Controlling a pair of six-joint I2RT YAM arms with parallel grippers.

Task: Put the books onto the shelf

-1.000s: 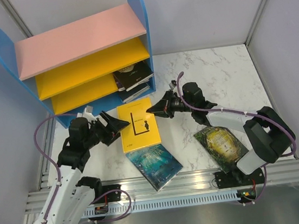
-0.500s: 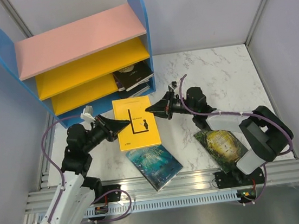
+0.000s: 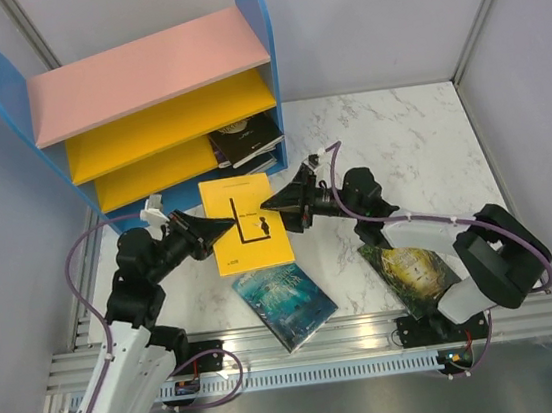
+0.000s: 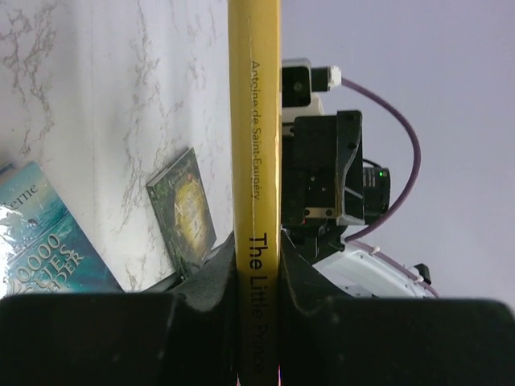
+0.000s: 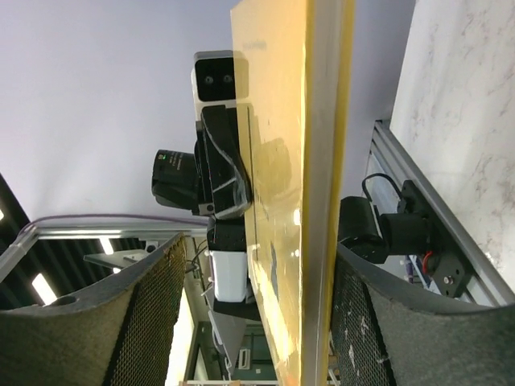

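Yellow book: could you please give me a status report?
Left gripper shut on yellow book. Right gripper open, jaws either side of its edge. Nothing between book and shelf.

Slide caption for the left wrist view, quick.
Left end effector shut on the spine of the yellow book, marble table behind.

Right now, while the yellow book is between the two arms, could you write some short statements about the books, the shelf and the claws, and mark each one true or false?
1. The left claw is shut on the yellow book. True.
2. The right claw clamps the yellow book tightly. False: its fingers stand open on either side of the book's edge.
3. The teal book lies on the table. True.
4. The shelf holds no books. False: dark books lie in its lower part.
5. The green-gold book lies on the pink board. False: it lies on the table by the right arm.
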